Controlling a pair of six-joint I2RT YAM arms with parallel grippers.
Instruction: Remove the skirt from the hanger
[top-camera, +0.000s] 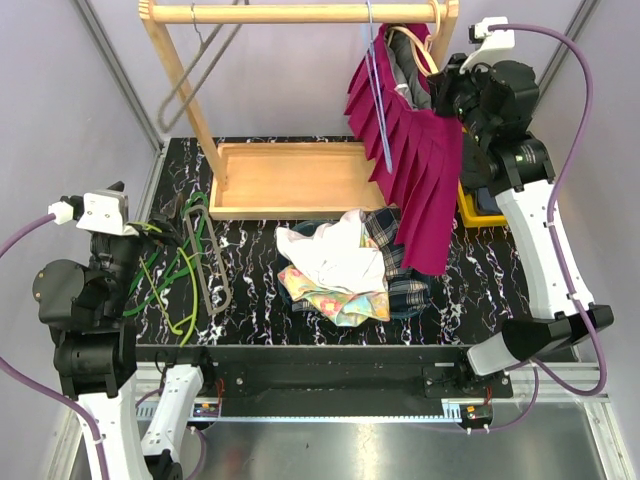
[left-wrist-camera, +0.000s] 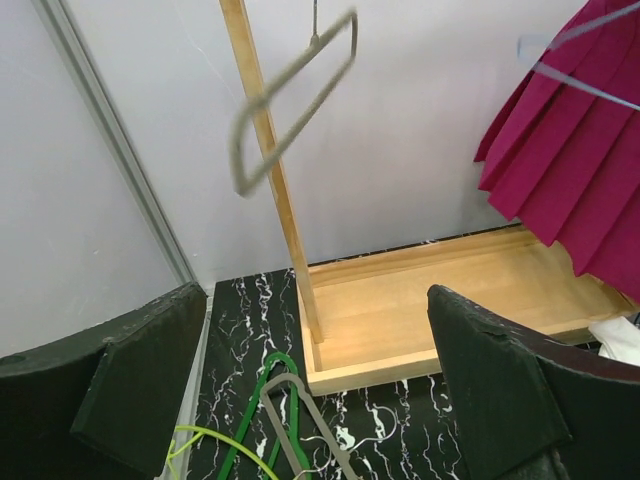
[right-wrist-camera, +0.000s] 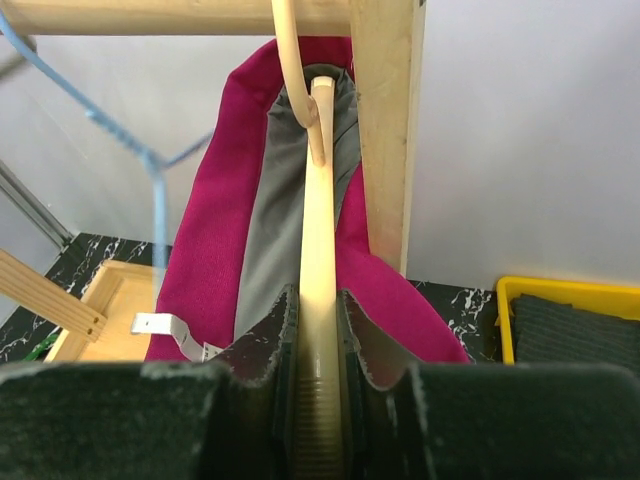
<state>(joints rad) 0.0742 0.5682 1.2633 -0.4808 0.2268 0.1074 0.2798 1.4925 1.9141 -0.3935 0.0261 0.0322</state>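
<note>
A magenta pleated skirt (top-camera: 415, 170) hangs on a cream hanger (top-camera: 418, 50) hooked over the wooden rail (top-camera: 290, 13) at its right end. My right gripper (top-camera: 445, 85) is up at that end, shut on the hanger. In the right wrist view the hanger's cream arm (right-wrist-camera: 318, 260) runs straight between the two fingers of the right gripper (right-wrist-camera: 318, 345), with the skirt (right-wrist-camera: 215, 220) and its grey lining behind it. The skirt's pleats (left-wrist-camera: 570, 170) show at the right of the left wrist view. My left gripper (top-camera: 120, 255) stands open, raised at the table's left, holding nothing (left-wrist-camera: 315, 320).
The rack's right post (right-wrist-camera: 385, 130) stands right beside the held hanger. A thin blue hanger (top-camera: 378, 90) and a grey hanger (top-camera: 195, 70) also hang on the rail. The rack's wooden tray base (top-camera: 290, 175), a clothes pile (top-camera: 345, 265), loose hangers (top-camera: 190, 260) and a yellow bin (top-camera: 480, 205) lie below.
</note>
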